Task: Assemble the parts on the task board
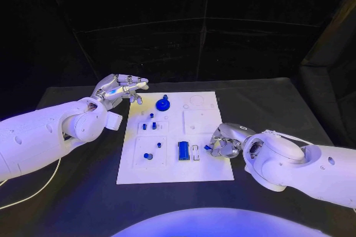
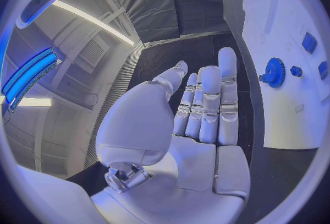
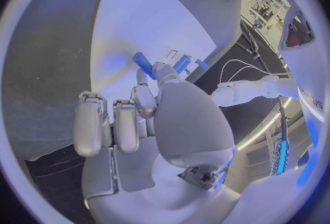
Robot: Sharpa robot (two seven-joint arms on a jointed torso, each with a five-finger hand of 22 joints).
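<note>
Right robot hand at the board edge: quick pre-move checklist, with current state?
1. Right robot hand holds a part: ok, a small blue piece is pinched at its fingertips.
2. Grip firmness: cannot tell, the fingers hide the contact.
3. Left robot hand out of the way: ok, it hovers off the board's far left corner, fingers apart, holding nothing.
4. White board flat on the table: ok.
5. Blue gear apart from both hands: ok.
6. Long blue block seated in its slot: cannot tell.

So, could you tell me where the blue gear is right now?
In the head view, the blue gear lies at the task board's far end, just right of the left hand.
</note>
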